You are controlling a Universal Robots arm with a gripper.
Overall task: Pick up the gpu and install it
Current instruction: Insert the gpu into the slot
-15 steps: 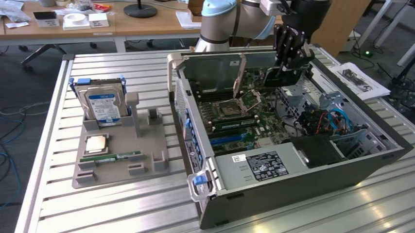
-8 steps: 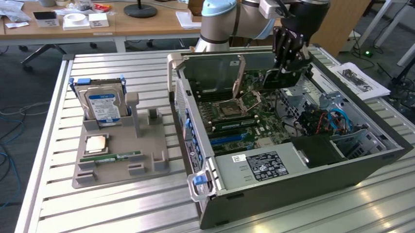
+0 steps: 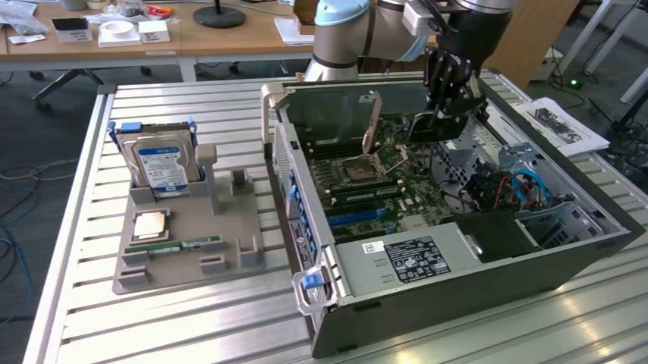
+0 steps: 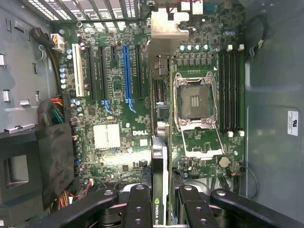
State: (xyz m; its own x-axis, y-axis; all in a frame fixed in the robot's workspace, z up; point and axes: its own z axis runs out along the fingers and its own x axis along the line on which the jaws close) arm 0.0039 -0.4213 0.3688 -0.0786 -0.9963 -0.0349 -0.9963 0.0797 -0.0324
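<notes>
Open case (image 3: 456, 303) near, motherboard (image 3: 377, 180) inside. We reckon carry step, gpu not seated yet. Gripper (image 3: 447, 112) clenched on gpu (image 4: 159, 159), hovering over motherboard's far part. Gpu's long axis runs parallel with blue slot (image 4: 126, 71), bracket (image 4: 166, 28) toward vented rear wall (image 4: 85, 7). Next calls for lining edge over slot.

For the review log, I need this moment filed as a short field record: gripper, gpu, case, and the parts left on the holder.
gripper: shut on the gpu
gpu: held on edge above the motherboard, not seated in any slot
computer case: side open, board exposed
holder: grey, on the table, at the exterior view's left of the case
hard drive: upright in the holder
memory stick: lying flat on the holder
</notes>
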